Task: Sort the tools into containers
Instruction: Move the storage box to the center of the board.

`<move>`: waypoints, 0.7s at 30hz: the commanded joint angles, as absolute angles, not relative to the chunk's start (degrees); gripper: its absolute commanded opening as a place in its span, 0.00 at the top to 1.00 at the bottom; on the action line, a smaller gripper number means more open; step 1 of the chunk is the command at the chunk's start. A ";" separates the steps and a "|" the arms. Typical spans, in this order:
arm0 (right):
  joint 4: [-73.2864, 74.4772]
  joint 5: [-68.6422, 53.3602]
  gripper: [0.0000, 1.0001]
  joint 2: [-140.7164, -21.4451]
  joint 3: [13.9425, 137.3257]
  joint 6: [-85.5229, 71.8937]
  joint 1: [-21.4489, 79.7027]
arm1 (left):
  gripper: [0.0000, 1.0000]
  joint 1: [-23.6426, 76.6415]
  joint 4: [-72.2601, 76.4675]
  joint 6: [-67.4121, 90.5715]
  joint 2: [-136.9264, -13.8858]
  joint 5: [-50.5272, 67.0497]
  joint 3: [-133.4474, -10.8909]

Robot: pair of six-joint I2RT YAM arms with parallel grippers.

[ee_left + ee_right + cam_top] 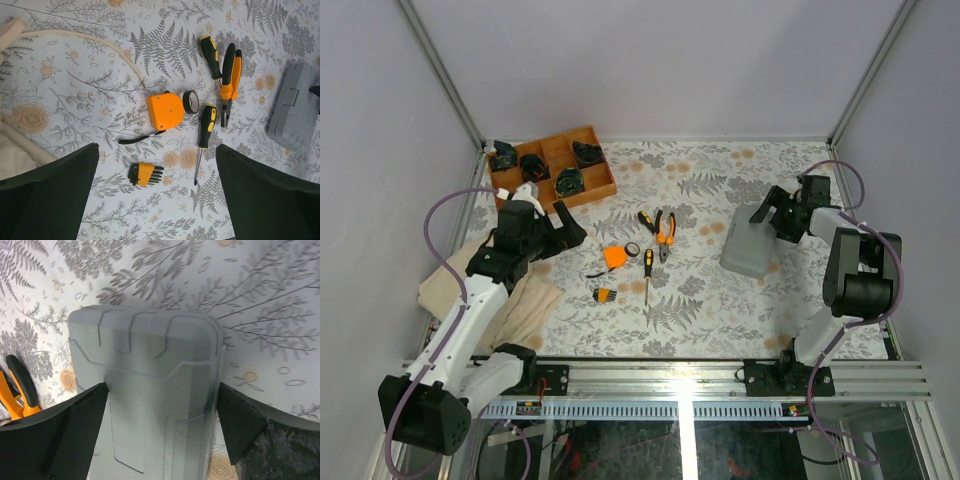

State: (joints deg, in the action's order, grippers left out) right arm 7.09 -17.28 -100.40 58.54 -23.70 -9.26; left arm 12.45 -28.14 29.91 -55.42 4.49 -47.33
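Grey case [150, 405]; orange tape measure [165, 110]; pliers [229, 85] with orange-and-black handles; black-and-yellow screwdrivers [206, 125]; brown wooden tray [557, 148]; white tablecloth [720, 310] printed with grey ferns (pale orange blossoms too)

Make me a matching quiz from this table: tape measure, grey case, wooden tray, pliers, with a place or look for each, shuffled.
1 tape measure
2 grey case
3 wooden tray
4 pliers

a far left corner
b right gripper over it
c orange and black handles
d next to the black ring

Pairs: 1-d, 2-b, 3-a, 4-c
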 commanded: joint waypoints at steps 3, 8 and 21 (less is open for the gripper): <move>9.00 -19.69 0.08 -99.28 56.51 -18.93 -4.07 | 0.03 12.13 -22.73 29.09 -56.56 9.23 -45.72; 10.41 -20.01 0.10 -99.03 56.49 -15.54 -0.93 | 0.04 12.23 -22.45 29.14 -55.63 9.46 -44.79; 12.79 -22.07 0.12 -93.13 50.89 -12.54 9.92 | 0.11 14.99 -20.85 34.73 -54.85 11.97 -41.85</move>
